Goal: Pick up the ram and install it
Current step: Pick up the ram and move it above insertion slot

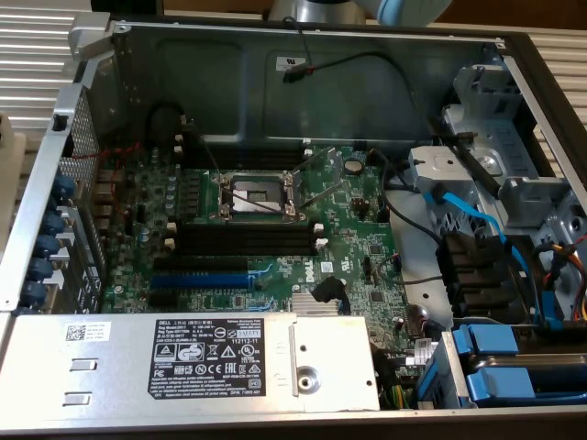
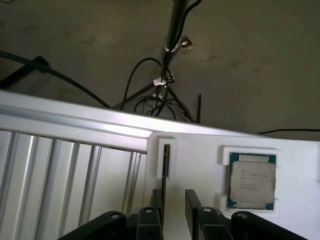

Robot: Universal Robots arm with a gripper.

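Because the ram [image 2: 165, 167] stands on its thin edge in a narrow slot of the white holder [image 2: 200, 150], showing as what looks like a dark strip, there is little surface to catch. The gripper [image 2: 174, 202] hangs over it with its fingers spread, and the strip lies much nearer one finger [image 2: 156, 205] than the other. A closing squeeze could therefore shove it sideways against the slot wall, tilt it, or nip just a corner. The processor [image 2: 251, 181] sits in its own recess just beside, where a drifting finger might clip it. In the exterior view, black memory slots [image 1: 268, 236] flank the processor socket [image 1: 255, 193] on the motherboard [image 1: 358, 247]. A ram held crooked or loosely would likely jam there, or strike a white clip [image 1: 316, 226], rather than seat.
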